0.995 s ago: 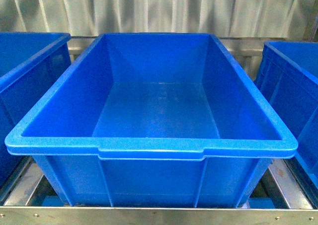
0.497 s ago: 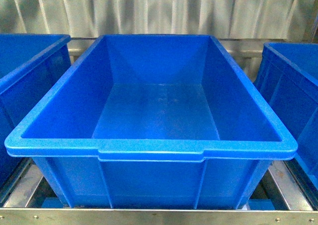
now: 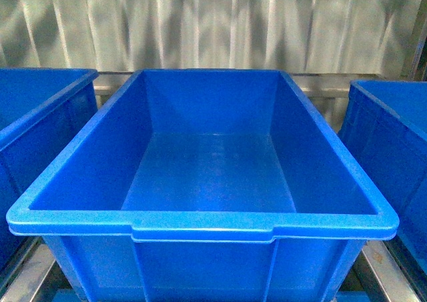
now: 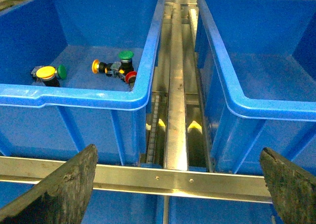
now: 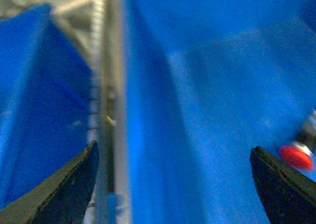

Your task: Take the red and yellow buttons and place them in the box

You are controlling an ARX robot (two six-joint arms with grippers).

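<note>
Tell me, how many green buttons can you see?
2. One green button is near the red button; the other is beside the yellow button. The bin's rim may hide more.

Warehouse-like workshop: blue bins (image 3: 200, 223) on steel rails (image 4: 175, 110) (corrugated metal wall (image 3: 213, 22) behind).

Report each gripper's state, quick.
Left gripper: open, holding nothing.
Right gripper: open, holding nothing.
</note>
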